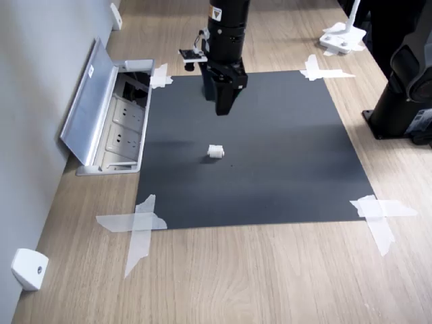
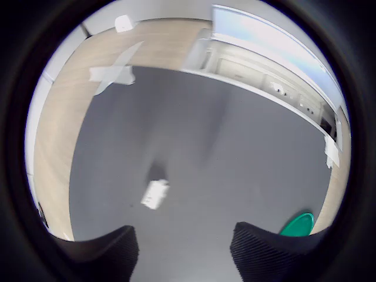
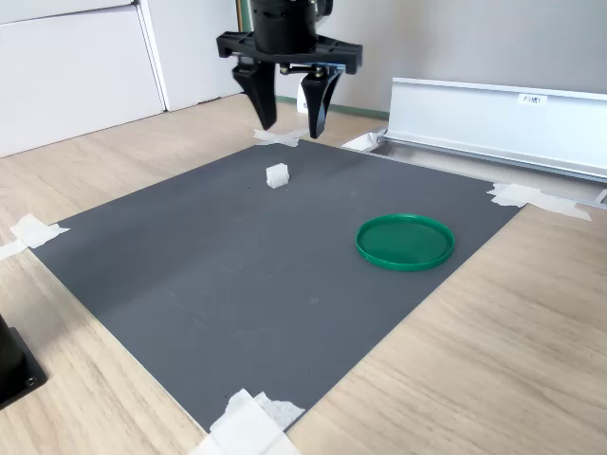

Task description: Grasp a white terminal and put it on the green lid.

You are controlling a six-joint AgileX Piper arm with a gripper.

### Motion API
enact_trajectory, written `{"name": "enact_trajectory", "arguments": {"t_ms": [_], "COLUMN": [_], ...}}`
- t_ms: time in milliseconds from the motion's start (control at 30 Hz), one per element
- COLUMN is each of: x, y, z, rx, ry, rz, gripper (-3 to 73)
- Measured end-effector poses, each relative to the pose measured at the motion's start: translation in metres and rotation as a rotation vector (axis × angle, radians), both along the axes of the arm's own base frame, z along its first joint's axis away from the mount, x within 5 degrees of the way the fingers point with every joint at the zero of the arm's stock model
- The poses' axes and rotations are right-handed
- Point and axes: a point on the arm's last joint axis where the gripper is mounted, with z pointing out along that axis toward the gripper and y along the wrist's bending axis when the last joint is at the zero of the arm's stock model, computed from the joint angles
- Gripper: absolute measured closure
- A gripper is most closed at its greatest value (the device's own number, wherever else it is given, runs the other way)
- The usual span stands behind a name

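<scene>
The white terminal point(image 1: 215, 152) point(image 3: 277, 175) point(image 2: 155, 194) lies alone on the black mat point(image 1: 283, 169), a small stubby white piece. In the second exterior view the green lid point(image 3: 405, 241) lies flat on the mat to the terminal's right, nearer the camera. The wrist view catches its edge point(image 2: 297, 225), and it does not show in the first exterior view. My gripper point(image 1: 224, 104) point(image 3: 291, 126) point(image 2: 183, 258) hangs above the mat, pointing down. It is open and holds nothing. The terminal is a short way beyond its fingertips and untouched.
An open socket box with a raised metal flap point(image 1: 101, 115) point(image 3: 493, 114) borders one side of the mat. White tape strips point(image 1: 138, 226) hold the mat's corners. A white wedge block point(image 1: 29, 268) sits by the wall, and a black arm base point(image 1: 398, 101) stands at the first exterior view's right.
</scene>
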Motion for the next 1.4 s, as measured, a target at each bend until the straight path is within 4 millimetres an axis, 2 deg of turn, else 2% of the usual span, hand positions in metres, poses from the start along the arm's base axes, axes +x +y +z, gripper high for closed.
{"name": "enact_trajectory", "arguments": {"t_ms": [167,300,400,633,1067,1267,1400], "x": [-0.004,-0.005,-0.002,0.008,0.023,0.025,0.026], "y": [0.034,0.048,0.048,0.046,0.047,0.048,0.048], "z": [-0.001,0.000,-0.003,-0.032,-0.063,-0.069,-0.069], "rx": [-0.011,0.004,-0.001,-0.058,-0.062,-0.057,-0.048], "ry": [0.022,0.020,0.007,0.076,0.089,0.092,0.082], "rz": [0.036,0.013,-0.006,-0.007,-0.022,-0.030,-0.033], "gripper": [-2.8,-3.1,-3.1,-3.1,-3.1,-2.7,3.5]}}
